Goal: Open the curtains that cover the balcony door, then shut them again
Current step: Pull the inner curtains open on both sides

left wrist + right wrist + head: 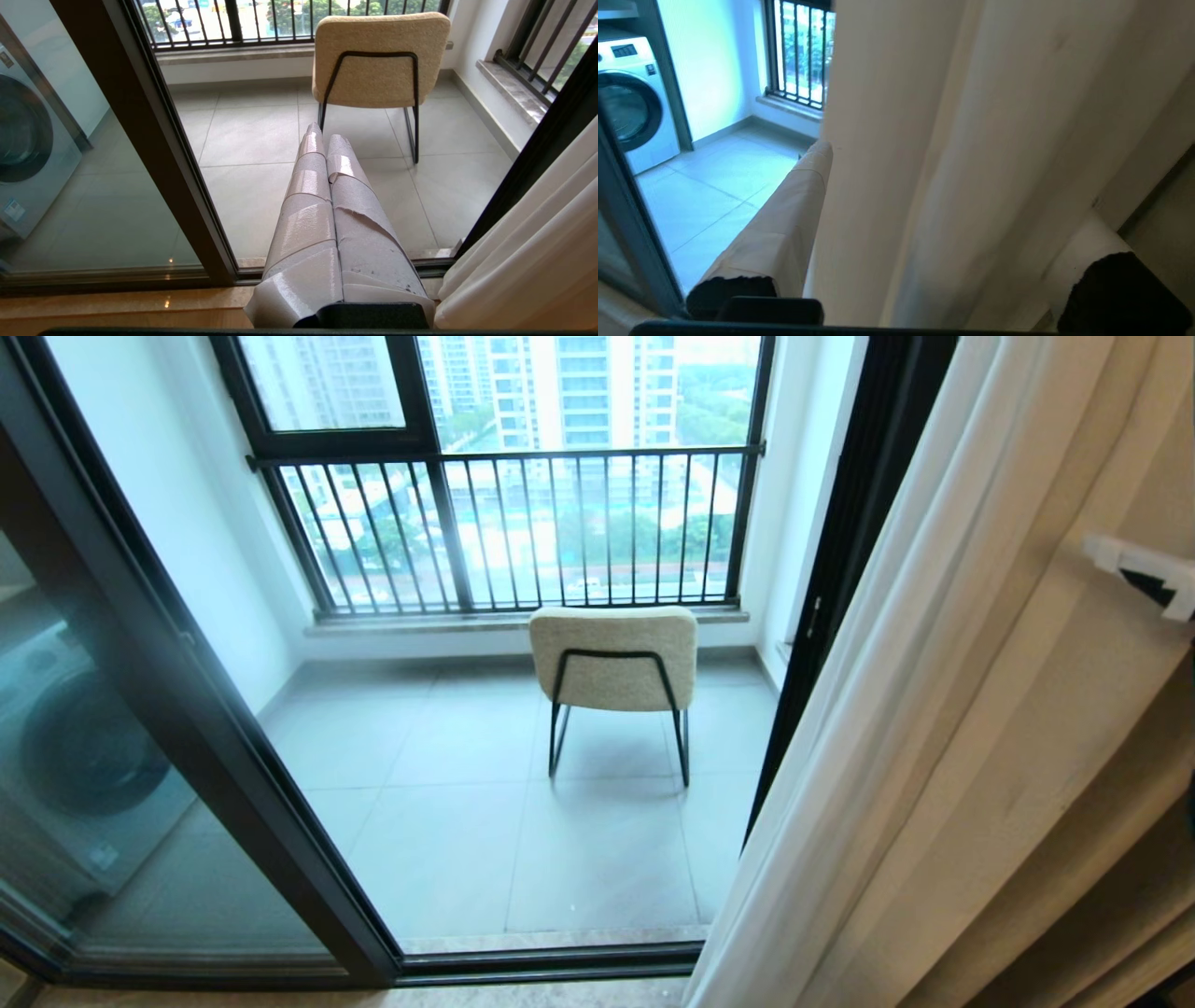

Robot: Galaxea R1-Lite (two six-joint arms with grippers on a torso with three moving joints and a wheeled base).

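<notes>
We saw the curtains (pixel 840 784) gathered at the right of the balcony door (pixel 224 728), their folds hanging floor to top. Our right tool (pixel 952 224) stood spread, the bunched fabric passing between its fingers (pixel 784 224) without being pinched, so this arm was much nearer. Our left tool (pixel 327 144), pressed together and empty, pointed through the doorway, left of the curtains.

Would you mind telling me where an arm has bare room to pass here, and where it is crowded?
Free: the doorway between the dark door frame and the gathered curtains, and the tiled floor before the chair. Crowded: the right side, where curtain folds fill the gap between the open right gripper's fingers.
</notes>
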